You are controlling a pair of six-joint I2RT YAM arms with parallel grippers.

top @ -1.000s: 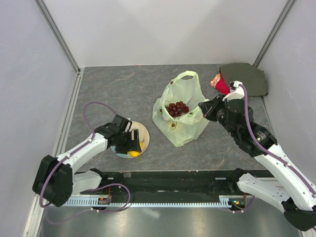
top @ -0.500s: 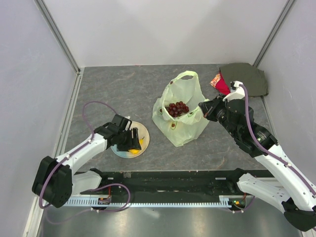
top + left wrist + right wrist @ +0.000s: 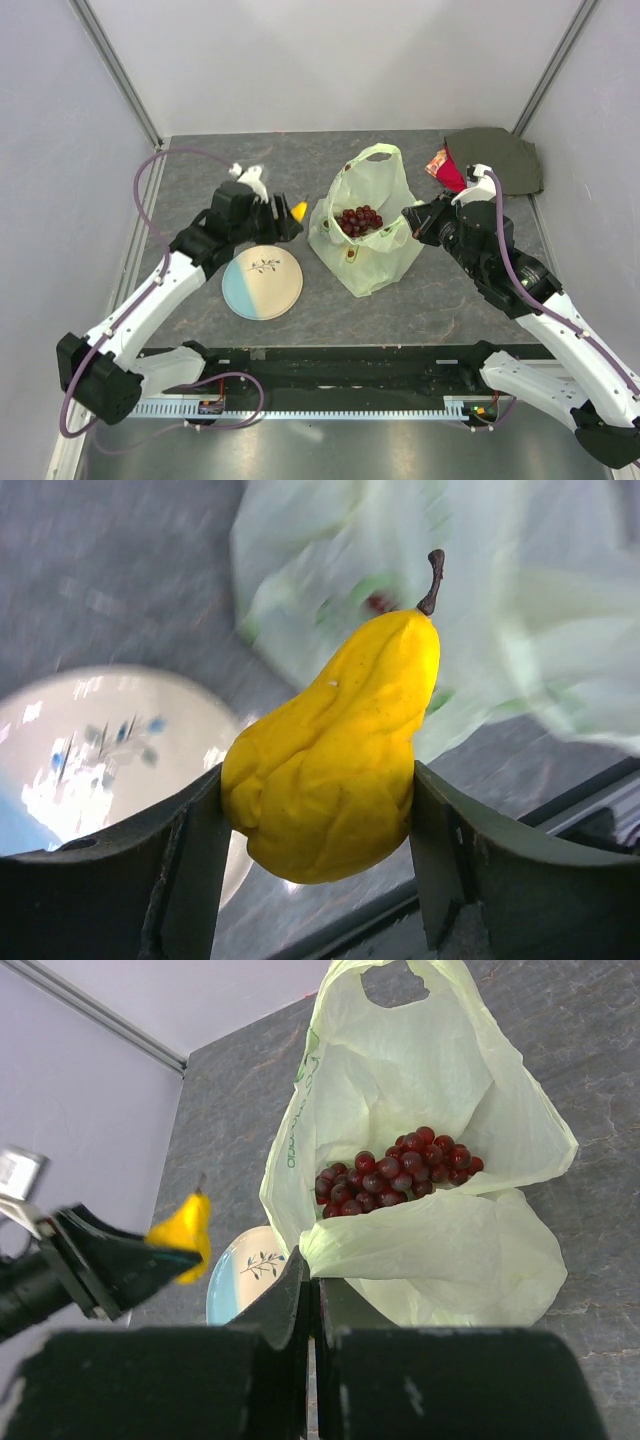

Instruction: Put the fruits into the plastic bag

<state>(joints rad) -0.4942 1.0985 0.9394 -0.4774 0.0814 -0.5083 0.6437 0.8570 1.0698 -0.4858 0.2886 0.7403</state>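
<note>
2 holds: the left gripper (image 3: 289, 213) clamps a yellow pear (image 3: 335, 750) just beside the plastic bag (image 3: 420, 1070), the right gripper (image 3: 410, 222) pinches its rim, grape bunch (image 3: 395, 1180) lying inside.

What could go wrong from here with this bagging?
1. The left fingers clamp the yellow pear only across its rounded base; it might slip out short of the plastic bag.
2. The right fingers pinch just one rim; if that thin film slips, the mouth may sag over the grapes.
</note>
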